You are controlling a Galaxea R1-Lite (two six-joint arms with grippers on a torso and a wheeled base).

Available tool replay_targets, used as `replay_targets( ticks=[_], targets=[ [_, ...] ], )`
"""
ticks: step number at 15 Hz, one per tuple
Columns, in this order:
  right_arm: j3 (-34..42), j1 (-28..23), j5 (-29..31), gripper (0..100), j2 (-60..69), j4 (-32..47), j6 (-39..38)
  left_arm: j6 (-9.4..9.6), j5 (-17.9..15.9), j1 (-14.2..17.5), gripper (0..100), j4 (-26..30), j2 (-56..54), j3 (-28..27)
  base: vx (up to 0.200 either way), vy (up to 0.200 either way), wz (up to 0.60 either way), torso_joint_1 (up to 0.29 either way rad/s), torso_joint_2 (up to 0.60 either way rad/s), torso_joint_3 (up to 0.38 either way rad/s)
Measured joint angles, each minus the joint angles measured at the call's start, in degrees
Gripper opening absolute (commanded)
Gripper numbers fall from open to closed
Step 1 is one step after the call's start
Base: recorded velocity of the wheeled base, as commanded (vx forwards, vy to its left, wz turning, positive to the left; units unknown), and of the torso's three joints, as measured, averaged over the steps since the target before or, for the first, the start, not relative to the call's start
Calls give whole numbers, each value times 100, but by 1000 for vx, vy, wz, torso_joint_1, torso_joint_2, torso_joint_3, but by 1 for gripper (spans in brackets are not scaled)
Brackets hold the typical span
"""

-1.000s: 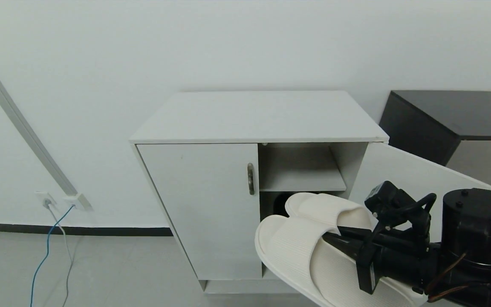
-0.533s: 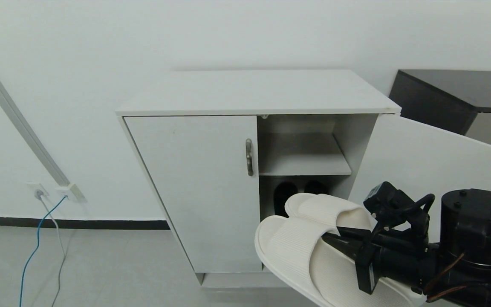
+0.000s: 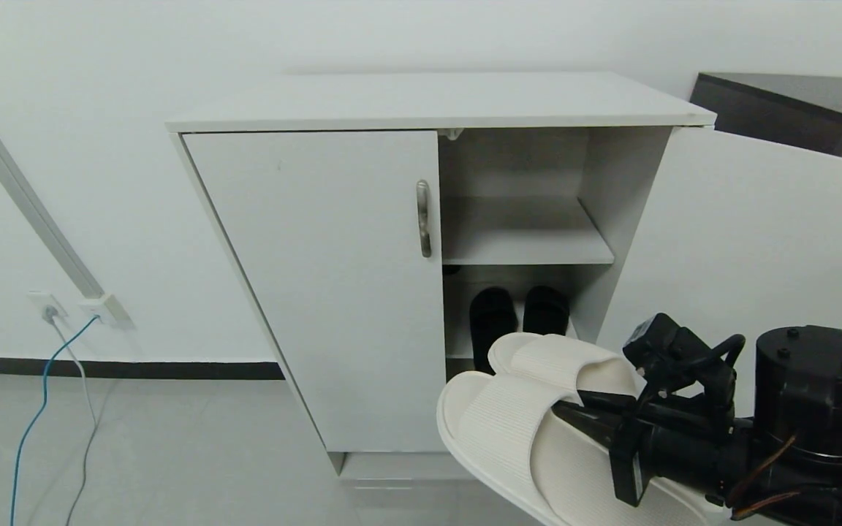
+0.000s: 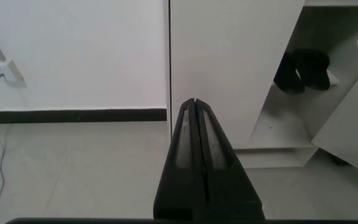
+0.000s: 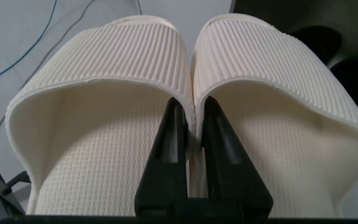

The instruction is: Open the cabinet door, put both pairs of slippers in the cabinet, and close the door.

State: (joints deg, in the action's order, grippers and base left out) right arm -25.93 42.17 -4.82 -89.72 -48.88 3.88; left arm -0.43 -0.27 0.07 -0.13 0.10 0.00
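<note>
The white cabinet (image 3: 428,98) stands against the wall with its right door (image 3: 764,241) swung open and its left door (image 3: 319,285) shut. A black pair of slippers (image 3: 517,313) sits on the lower shelf inside and also shows as the black slippers (image 4: 303,68) in the left wrist view. My right gripper (image 3: 574,409) is shut on the inner edges of a white pair of slippers (image 3: 531,424), held in front of the open compartment; the white slippers (image 5: 185,106) lie side by side. My left gripper (image 4: 195,102) is shut, empty, low before the left door.
An empty upper shelf (image 3: 523,234) is inside the cabinet. A black cabinet (image 3: 794,106) stands to the right behind the open door. Wall sockets (image 3: 74,307) with a blue cable (image 3: 33,416) sit low on the left wall. Grey floor lies in front.
The head view has dropped lower and closer, so the cabinet sits higher in the picture and the black slippers inside came into sight. The right gripper still holds the white slippers the same way.
</note>
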Motion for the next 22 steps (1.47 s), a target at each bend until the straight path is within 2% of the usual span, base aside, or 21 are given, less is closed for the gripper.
replay_targets(
  ticks=[5,15,18,22],
  targets=[
    [13,-2,0,0,-2,2,4,0,0,0,0,9,0,0,0,0,0,-9,320,312],
    [35,0,2,0,17,-5,13,0,0,0,0,2,0,0,0,0,0,0,7,5],
    [44,0,2,0,17,-5,22,10,2,0,0,2,0,0,0,-200,0,4,4,1],
    [52,2,0,0,9,-5,30,0,9,-7,0,-2,0,0,0,0,0,0,0,0]
  ],
)
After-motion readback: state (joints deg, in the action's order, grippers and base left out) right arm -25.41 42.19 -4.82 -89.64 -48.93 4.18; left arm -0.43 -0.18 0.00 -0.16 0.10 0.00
